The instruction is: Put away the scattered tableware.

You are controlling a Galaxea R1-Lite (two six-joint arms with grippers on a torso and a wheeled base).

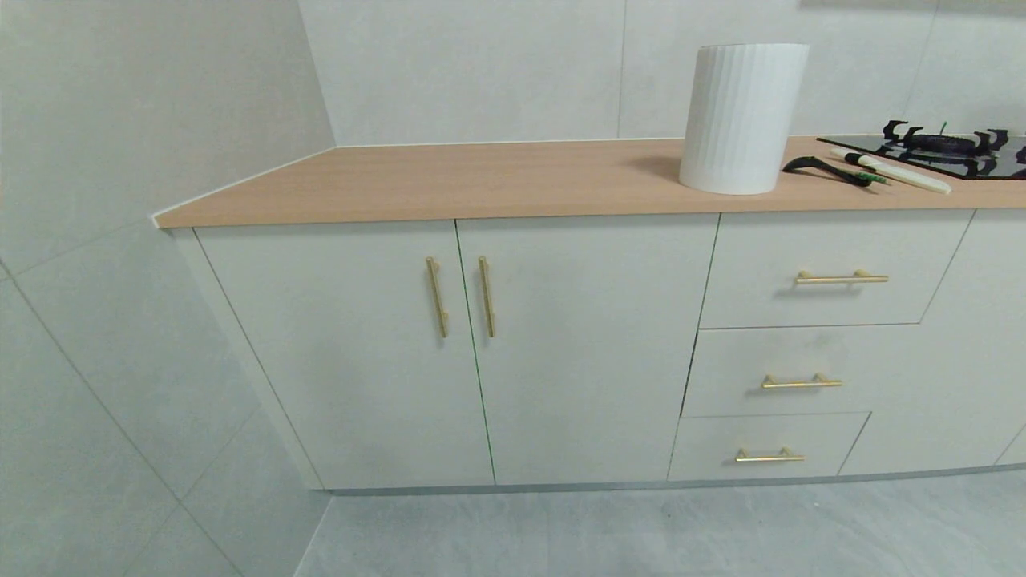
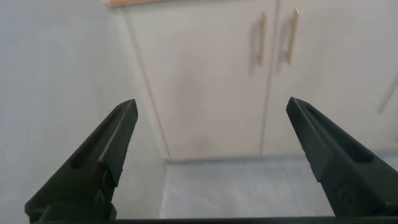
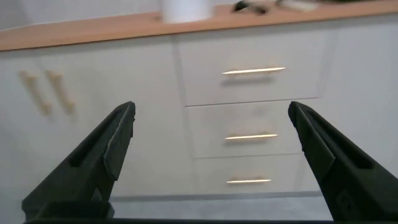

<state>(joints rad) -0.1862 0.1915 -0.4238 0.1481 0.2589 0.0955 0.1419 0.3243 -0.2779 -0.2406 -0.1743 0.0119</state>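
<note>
On the wooden countertop (image 1: 481, 180) a tall white ribbed holder (image 1: 741, 116) stands upright at the right. Just past it lie a black curved utensil (image 1: 826, 169) and a long white-handled utensil (image 1: 894, 171) with a green band. In the right wrist view the holder (image 3: 185, 9) and the black utensil (image 3: 252, 7) sit far up on the counter. My right gripper (image 3: 210, 109) is open and empty, in front of the drawers. My left gripper (image 2: 211, 104) is open too, holding nothing, before the cabinet doors.
A black stove top (image 1: 950, 149) occupies the counter's far right. Below are two doors with gold handles (image 1: 437, 296) and three stacked drawers (image 1: 834, 272). A tiled wall (image 1: 120, 240) closes off the left side; grey floor (image 1: 641, 529) lies in front.
</note>
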